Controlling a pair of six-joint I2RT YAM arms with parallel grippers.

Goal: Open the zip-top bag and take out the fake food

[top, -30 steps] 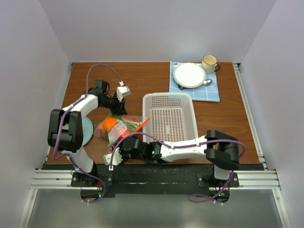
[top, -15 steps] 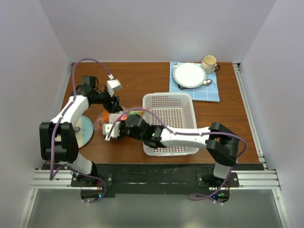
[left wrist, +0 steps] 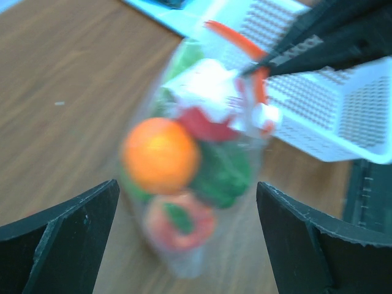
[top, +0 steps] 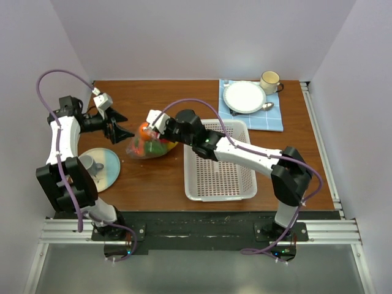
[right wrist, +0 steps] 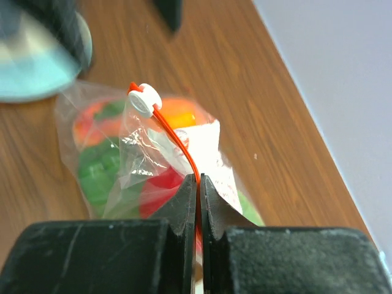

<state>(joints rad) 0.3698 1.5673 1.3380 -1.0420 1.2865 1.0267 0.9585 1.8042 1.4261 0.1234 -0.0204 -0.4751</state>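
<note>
The zip-top bag (top: 149, 144) is clear, with a red-orange zip strip (right wrist: 177, 142) and a white slider (right wrist: 144, 100). My right gripper (top: 160, 125) is shut on the strip, its jaws pinching it (right wrist: 198, 179), and the bag hangs from it left of the basket. The fake food is inside: an orange piece (left wrist: 160, 155), green pieces (left wrist: 224, 173) and a red one (left wrist: 181, 222). My left gripper (top: 120, 126) is open just left of the bag, apart from it. In the left wrist view its fingers (left wrist: 67, 233) stand wide either side of the bag's lower end.
A white perforated basket (top: 218, 185) stands right of the bag, under my right arm. A light-blue plate (top: 109, 166) lies at the front left. At the back right are a blue cloth (top: 271, 117), a white plate (top: 244, 97) and a mug (top: 269, 80).
My right gripper shut on the zip strip and carried the bag away from the front edge toward the table's middle. My left gripper opened, let go of the bag and drew back left.
</note>
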